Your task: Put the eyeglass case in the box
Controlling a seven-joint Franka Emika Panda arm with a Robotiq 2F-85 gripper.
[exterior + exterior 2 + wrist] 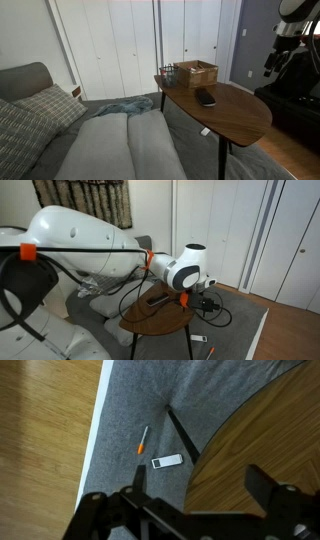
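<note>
Nothing of the task is done yet, as far as the pictures show. In an exterior view the eyeglass case lies flat on the round wooden table, near the box but apart from it, on the side toward the table's middle. The box stands open near the far edge with a wire basket just beside it; it looks empty, though its inside is hard to see at this size.

In the wrist view the gripper hangs off the table's edge with its fingers spread wide and nothing between them; below it are grey carpet, an orange pen and a small white gadget on the floor; neither case nor box appears in that view.

Everything is left, I judge: bring the gripper over the table, come down on the case, close across its narrow width, lift it, carry it the short way to the box and let go inside the low walls.
</note>
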